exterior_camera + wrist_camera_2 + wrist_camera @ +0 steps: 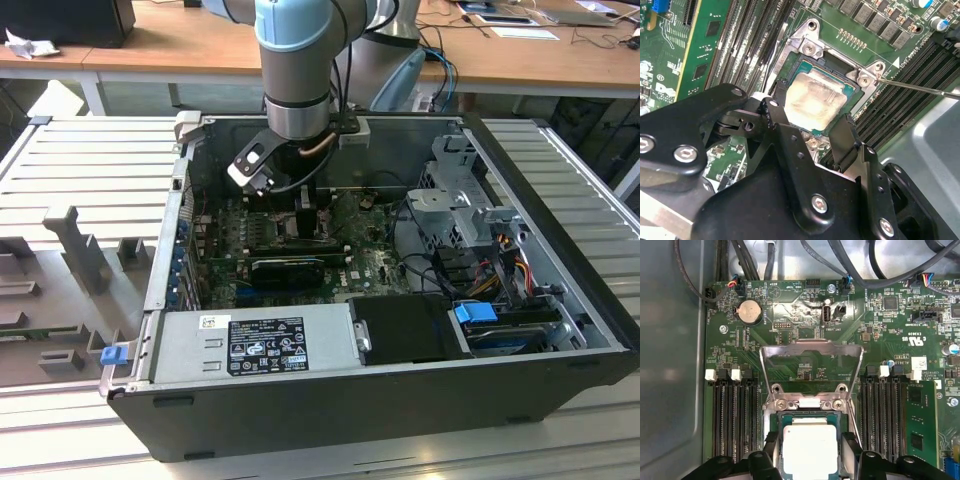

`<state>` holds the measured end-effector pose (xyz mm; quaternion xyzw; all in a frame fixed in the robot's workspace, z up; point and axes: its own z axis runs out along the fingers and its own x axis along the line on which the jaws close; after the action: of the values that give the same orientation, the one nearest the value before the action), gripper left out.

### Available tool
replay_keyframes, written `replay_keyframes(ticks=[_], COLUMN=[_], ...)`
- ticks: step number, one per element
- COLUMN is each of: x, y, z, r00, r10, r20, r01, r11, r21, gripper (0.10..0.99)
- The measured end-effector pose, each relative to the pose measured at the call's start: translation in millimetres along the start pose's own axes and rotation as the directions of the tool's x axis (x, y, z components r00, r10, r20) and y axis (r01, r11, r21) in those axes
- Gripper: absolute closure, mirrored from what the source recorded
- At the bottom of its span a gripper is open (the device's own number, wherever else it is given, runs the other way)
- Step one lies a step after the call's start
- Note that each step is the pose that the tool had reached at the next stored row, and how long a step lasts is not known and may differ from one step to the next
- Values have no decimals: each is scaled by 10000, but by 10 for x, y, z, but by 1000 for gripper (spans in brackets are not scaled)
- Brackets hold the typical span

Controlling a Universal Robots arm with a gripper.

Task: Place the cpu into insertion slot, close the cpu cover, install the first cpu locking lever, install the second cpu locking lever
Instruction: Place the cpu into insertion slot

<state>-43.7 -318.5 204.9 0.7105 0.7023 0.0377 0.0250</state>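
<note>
gripper (810, 114) matte black, bolted links, jaws apart, flanking cpu (809, 450) without clamping | cpu flat, square, smudged silvery top, seated in dark-framed insertion slot (810, 64) | cpu cover (811, 346) thin bare-metal window frame, raised behind | glossy green motherboard (790, 315) beyond

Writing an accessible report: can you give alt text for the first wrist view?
The cpu lies in the insertion slot on the green motherboard, with the black pincer right at it. The cpu cover stands raised open beyond it, and memory slots run along both sides.
</note>
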Motion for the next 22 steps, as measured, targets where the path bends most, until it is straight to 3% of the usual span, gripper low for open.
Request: replay_keyframes(ticks=[8,11,12,13,16,22], x=[1,1,1,1,2,2], y=[6,7,8,8,9,11], z=[-66,-72,-74,-77,-85,-99], r00=[10000,10000,10000,10000,10000,10000], r10=[1,1,1,1,2,0], r20=[3,17,21,22,28,37], r01=[-1,-1,-1,-1,-2,0], r11=[10000,10000,10000,10000,10000,10000], r21=[3,4,5,4,11,15], gripper=[494,682,682,804,980,980])
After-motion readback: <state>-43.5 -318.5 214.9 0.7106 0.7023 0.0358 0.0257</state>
